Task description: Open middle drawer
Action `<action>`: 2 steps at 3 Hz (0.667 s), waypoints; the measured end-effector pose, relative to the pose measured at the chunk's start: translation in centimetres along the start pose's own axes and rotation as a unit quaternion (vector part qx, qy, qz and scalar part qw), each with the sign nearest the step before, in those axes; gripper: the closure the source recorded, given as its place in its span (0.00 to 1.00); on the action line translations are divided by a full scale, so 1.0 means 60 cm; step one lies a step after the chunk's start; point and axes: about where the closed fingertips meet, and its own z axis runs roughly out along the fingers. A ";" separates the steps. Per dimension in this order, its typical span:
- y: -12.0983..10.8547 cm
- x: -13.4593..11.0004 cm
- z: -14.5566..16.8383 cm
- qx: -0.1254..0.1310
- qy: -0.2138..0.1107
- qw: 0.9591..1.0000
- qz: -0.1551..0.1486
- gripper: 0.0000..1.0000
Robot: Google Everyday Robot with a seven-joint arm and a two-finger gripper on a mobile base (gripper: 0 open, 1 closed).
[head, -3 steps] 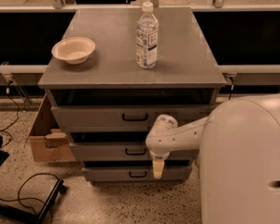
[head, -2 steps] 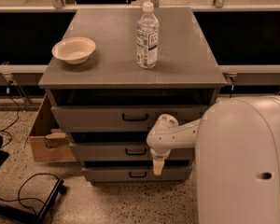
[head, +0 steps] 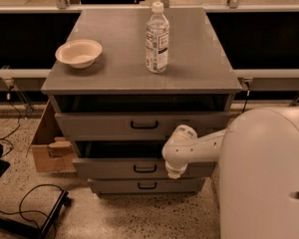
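Middle drawer [head: 109,168]: grey sheet metal, flat matte rectangular front, small black loop handle [head: 145,169] at centre. It sits below the bench [head: 199,59] front edge, long axis parallel to that edge, a dark gap above it. Gripper [head: 174,173]: white, rounded, just right of the handle, pointing down; whether it grips anything cannot be told.

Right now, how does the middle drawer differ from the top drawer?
The top drawer has a taller, wider front than the middle drawer. The gripper hangs in front of the middle drawer, just right of its handle in the view; nothing is at the top drawer. Shared: both are grey with a small black loop handle at centre, and each shows a dark gap above its front, so both look partly pulled out.
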 end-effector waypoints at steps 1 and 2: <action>-0.002 0.000 -0.009 0.000 0.000 1.000 0.000 0.84; -0.004 -0.001 -0.020 0.000 0.000 1.000 0.000 0.88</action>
